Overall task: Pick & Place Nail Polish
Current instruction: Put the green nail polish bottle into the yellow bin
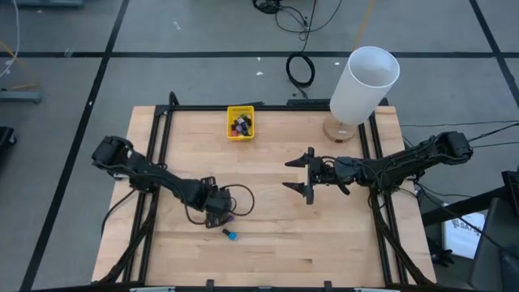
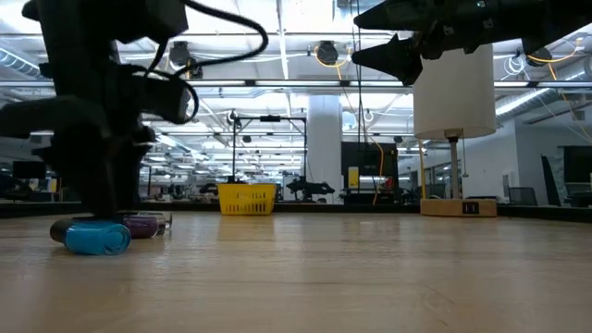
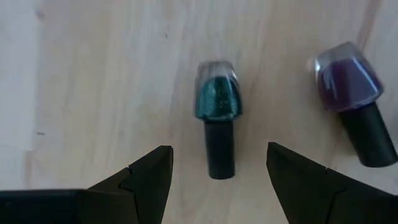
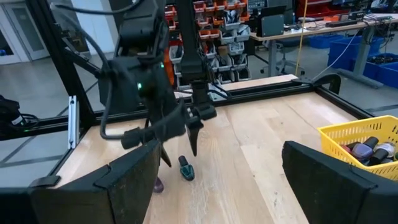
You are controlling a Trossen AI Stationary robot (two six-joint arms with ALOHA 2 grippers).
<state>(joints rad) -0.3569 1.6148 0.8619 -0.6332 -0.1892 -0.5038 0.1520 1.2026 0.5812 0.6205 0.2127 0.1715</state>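
Two nail polish bottles lie on their sides on the wooden table near its front left: a blue-green one [image 3: 216, 102] [image 1: 231, 236] and a purple one [image 3: 351, 87] [image 2: 143, 224]. My left gripper [image 3: 217, 180] [image 1: 220, 217] is open and points down just above them; its fingers stand on either side of the blue-green bottle's dark cap [image 3: 220, 149] without touching it. My right gripper [image 1: 304, 175] [image 4: 211, 180] is open and empty, held high over the table's middle right. Several more bottles lie in the yellow bin [image 1: 240, 123] [image 4: 367, 146].
The yellow bin stands at the table's far edge, middle. A white lamp with a wooden base [image 1: 361, 85] stands at the far right corner. A black frame [image 1: 162, 122] runs along the table's sides. Bare wood lies between the two arms.
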